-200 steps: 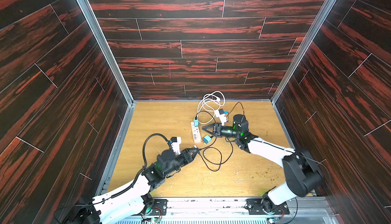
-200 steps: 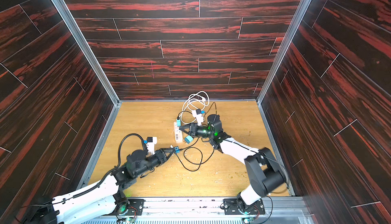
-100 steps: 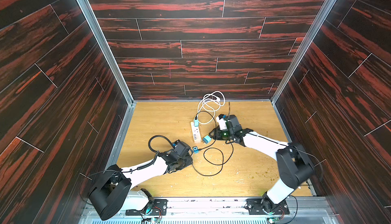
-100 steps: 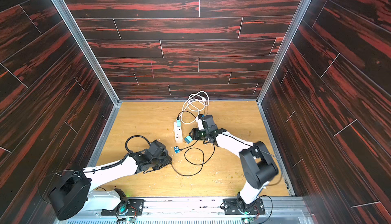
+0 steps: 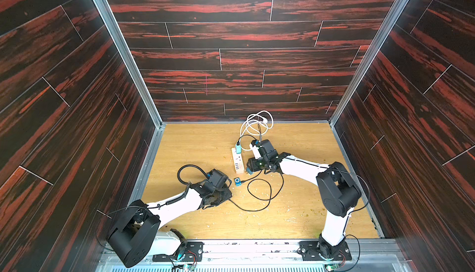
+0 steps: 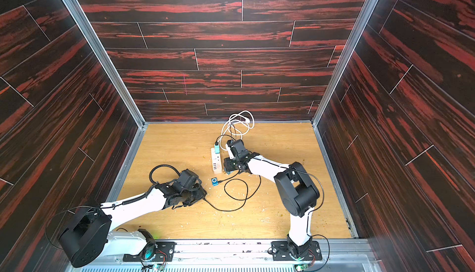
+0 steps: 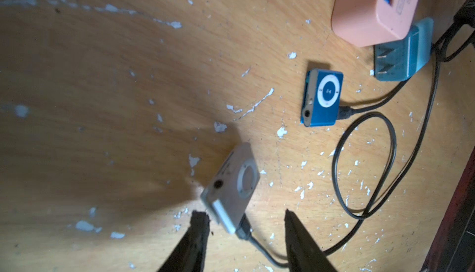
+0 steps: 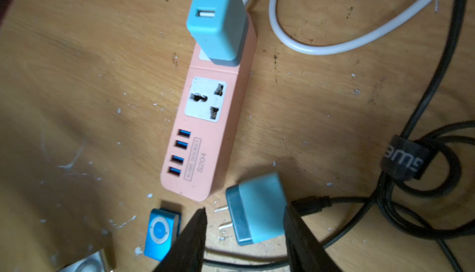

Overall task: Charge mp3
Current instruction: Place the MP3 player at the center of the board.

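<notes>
In the left wrist view a silver mp3 [image 7: 232, 188] lies tilted on the wooden floor with a black cable [image 7: 259, 247] plugged into it. My left gripper [image 7: 244, 216] is open, its fingertips either side of that plugged end and not closed on it. A blue mp3 [image 7: 322, 97] [image 5: 237, 181] lies further out, also with a cable plugged in. My right gripper [image 8: 245, 213] is open, its jaws straddling a loose teal charger [image 8: 257, 206] that lies on its side with its prongs bare. In both top views the silver mp3 is hidden under my left hand [image 5: 218, 189].
A pink power strip [image 8: 213, 139] [image 5: 237, 161] lies by the loose charger, with one free socket and several USB ports. A second teal adapter [image 8: 218, 26] is plugged into its far end. White cable [image 5: 257, 121] coils at the back wall; black cable [image 5: 259, 193] loops between the arms.
Both arms have come down low over the floor. My left jaws have opened off the silver mp3's plugged end. My right jaws have widened around the loose charger.
</notes>
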You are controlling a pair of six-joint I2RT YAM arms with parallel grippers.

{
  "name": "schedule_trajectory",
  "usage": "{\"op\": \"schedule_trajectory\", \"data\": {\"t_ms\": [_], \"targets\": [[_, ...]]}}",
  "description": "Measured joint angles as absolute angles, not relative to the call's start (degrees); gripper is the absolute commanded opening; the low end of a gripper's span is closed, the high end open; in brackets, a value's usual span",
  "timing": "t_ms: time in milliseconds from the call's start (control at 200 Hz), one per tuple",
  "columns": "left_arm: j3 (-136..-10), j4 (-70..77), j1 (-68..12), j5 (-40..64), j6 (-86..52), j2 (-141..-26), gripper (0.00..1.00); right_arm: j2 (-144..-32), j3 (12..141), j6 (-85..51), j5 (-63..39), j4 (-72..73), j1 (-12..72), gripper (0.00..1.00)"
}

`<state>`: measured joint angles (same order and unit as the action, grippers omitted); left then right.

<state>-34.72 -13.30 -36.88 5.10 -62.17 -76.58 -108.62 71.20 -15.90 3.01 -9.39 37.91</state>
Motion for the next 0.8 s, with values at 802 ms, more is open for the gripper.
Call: {"op": "schedule_trajectory", "data": {"t_ms": [802], "targets": [[-34.6, -18.7, -33.1, 0.3, -58.0, -58.1, 0.64, -113.8, 75.0, -11.3, 9.1, -13.4, 40.5, 0.54]]}}
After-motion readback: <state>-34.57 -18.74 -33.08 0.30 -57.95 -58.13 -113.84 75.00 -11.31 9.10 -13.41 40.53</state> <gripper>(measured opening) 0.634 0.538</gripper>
